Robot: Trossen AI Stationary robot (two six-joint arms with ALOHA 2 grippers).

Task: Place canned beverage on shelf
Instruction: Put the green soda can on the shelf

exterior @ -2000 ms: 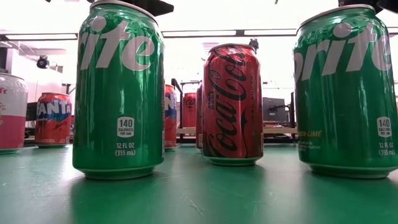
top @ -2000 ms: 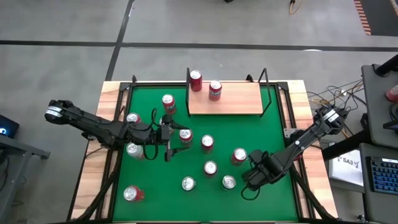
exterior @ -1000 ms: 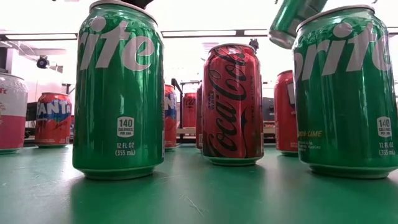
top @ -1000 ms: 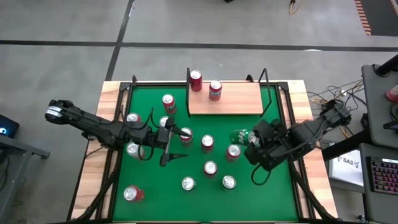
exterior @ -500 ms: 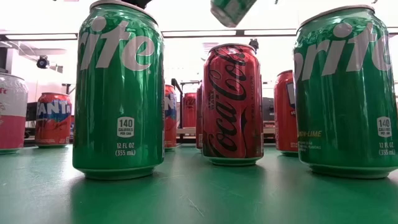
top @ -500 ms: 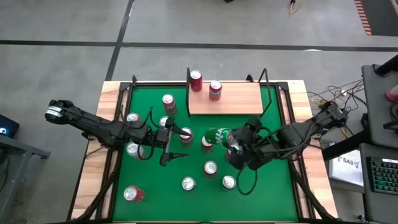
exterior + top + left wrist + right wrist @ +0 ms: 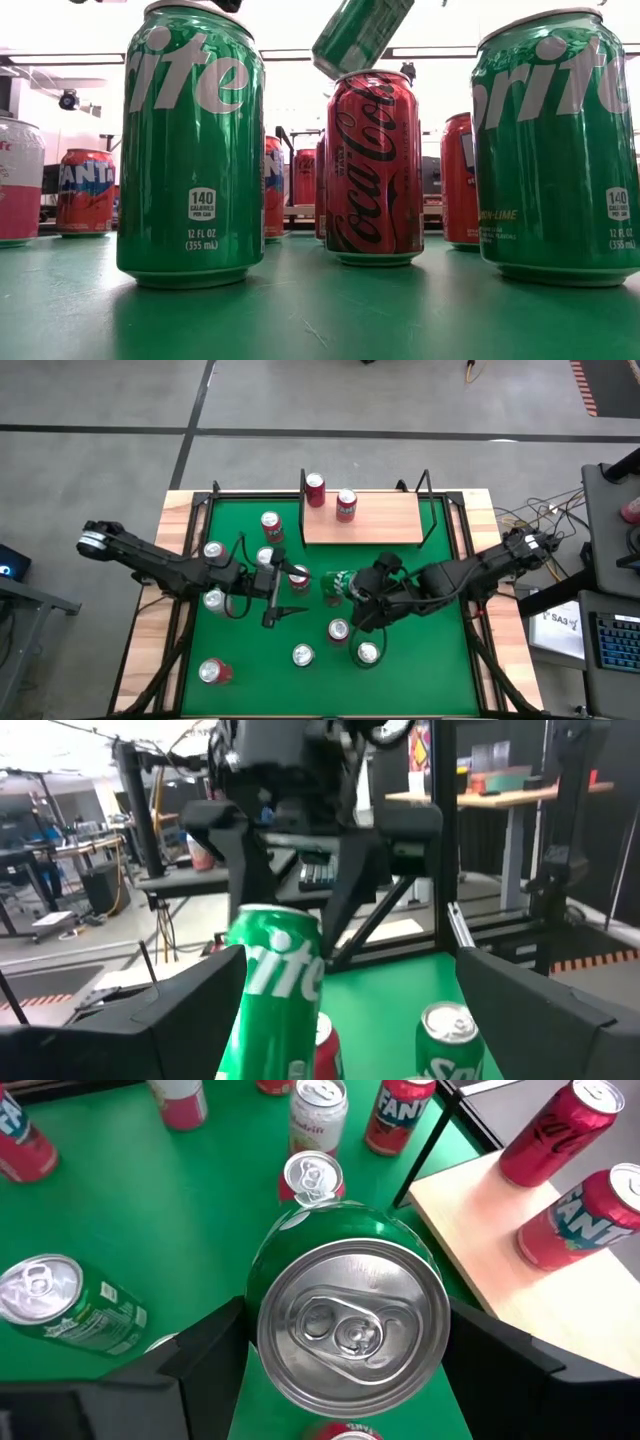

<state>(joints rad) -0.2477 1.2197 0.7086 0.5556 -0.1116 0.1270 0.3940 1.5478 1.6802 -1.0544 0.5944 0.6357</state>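
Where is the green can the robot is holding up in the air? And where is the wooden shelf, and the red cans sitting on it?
green can (image 7: 347, 1315): right wrist view, on its silver top.
shelf (image 7: 385, 520): high view, on the bare tan board.
red cans (image 7: 346, 505): high view, on the top of the right-hand one of two.

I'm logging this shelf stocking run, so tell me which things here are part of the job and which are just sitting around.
Part of the job:
green Sprite can, held by the right gripper
shelf

Sitting around:
two red cans on the shelf
loose cans on the green table
left gripper, open over the table
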